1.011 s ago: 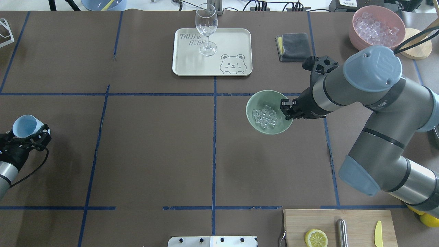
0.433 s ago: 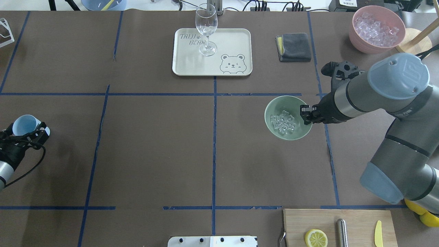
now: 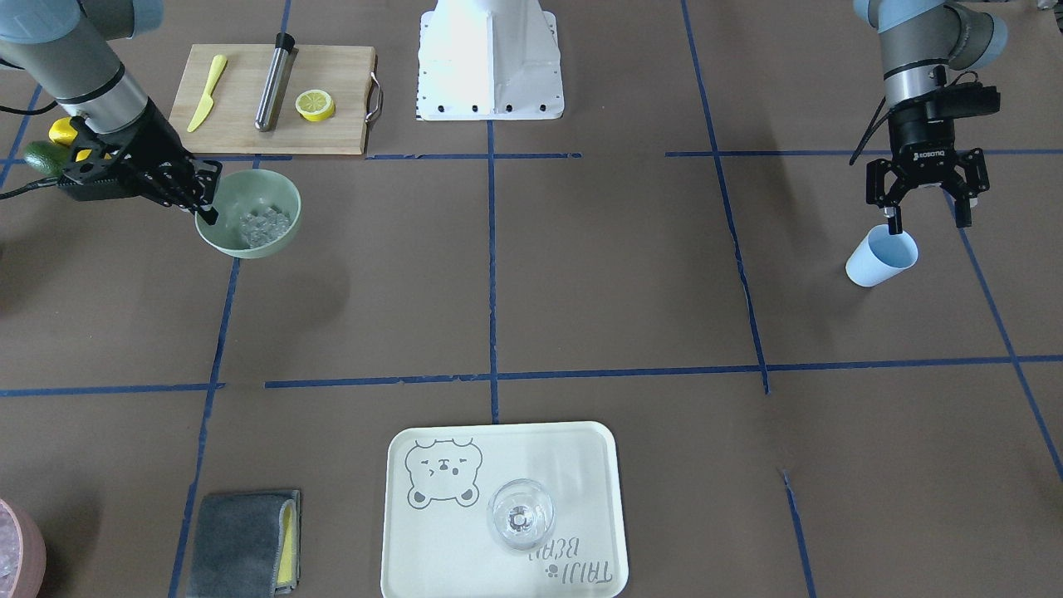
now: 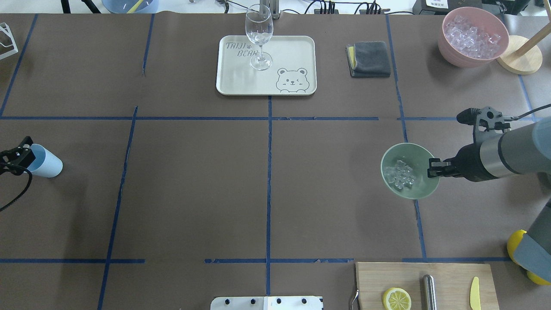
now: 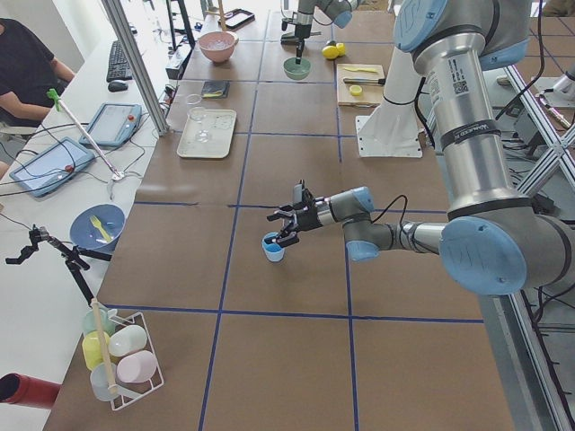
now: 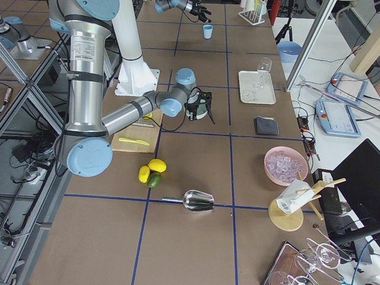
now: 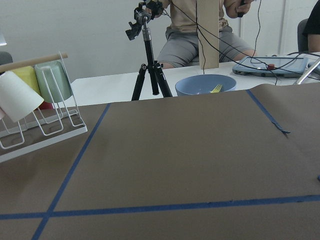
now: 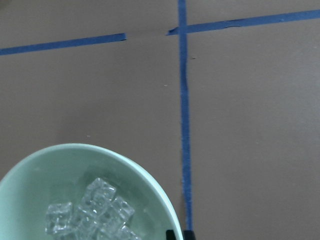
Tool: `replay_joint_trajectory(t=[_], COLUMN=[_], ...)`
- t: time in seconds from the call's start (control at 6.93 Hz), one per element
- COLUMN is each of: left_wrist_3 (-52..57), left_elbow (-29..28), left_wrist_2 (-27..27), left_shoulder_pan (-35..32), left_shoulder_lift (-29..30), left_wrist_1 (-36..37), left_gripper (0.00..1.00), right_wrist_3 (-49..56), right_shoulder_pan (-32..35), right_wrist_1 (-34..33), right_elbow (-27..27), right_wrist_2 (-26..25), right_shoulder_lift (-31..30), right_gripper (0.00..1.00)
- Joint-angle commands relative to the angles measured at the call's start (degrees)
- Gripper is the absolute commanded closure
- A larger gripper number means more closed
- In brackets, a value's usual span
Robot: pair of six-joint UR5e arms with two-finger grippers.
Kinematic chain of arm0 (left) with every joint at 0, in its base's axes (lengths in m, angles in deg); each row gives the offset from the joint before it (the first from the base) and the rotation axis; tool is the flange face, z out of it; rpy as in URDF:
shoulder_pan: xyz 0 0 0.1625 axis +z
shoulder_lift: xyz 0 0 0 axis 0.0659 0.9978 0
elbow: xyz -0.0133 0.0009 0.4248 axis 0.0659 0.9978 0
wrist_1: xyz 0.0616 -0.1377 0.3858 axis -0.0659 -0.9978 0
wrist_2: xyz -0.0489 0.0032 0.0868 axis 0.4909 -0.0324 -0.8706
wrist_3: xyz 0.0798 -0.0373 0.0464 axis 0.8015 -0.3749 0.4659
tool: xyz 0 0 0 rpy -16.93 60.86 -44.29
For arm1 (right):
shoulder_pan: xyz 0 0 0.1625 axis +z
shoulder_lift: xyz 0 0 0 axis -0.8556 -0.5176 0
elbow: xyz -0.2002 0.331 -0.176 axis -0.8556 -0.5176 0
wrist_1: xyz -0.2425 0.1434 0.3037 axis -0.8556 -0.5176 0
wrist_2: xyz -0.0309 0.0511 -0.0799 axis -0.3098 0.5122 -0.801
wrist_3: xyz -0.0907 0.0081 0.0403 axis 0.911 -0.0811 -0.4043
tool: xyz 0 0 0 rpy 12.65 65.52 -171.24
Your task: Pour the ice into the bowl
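— Brown table [image 4: 193, 193], squared off with blue tape [image 4: 269, 172]. And the bowl [image 4: 419, 161]?
— Over on the right half, near the cutting board [image 4: 374, 280]. Pinched at the rim by the right gripper [image 4: 431, 167], fingers pressed together on the green wall.
— Which side of it?
— Clamped at the edge nearest the arm, with the rest of the bowl out ahead of the fingertips, toward the table's middle. Looks tipped a little. Lifted, not resting on the table.
— And the ice [image 4: 399, 174]?
— Heaped inside the bowl, a small pile of clear cubes, on the side away from the gripper. Apart from the fingers, not touching them.
— And the left gripper [image 3: 928, 223]?
— Far off at the other end, well apart from the bowl. Fingers spread wide, holding nothing. Hanging just over a blue cup [image 3: 882, 256], one fingertip near its rim; touching or not, cannot tell.
— Anything else?
— Tray [image 4: 297, 51] at the far edge with a glass [image 4: 259, 30] standing on it, grey cloth [image 4: 370, 58] just beside, pink container [image 4: 450, 54] in the far right corner.
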Motion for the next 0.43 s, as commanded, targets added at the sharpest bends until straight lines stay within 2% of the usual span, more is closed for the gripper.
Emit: replay_joint_trajectory(t=[0.0, 0.29], left_wrist_3=[11.68, 13.67], left_elbow=[4.08, 4.97], left_wrist_2=[9.17, 11.86], left_shoulder_pan=[-9.40, -11.82], left_shoulder_lift=[-0.03, -0.03], left_wrist_1=[-0.09, -0.09], left_gripper=[0.00, 0.00], right_wrist_3=[7.63, 15.64], right_shoulder_pan=[5.08, 14.47], right_wrist_1=[11.95, 14.53], right_elbow=[-8.48, -16.22], right_wrist_2=[1.64, 10.05], right_shoulder_lift=[-5.01, -5.02], right_gripper=[1.00, 1.00])
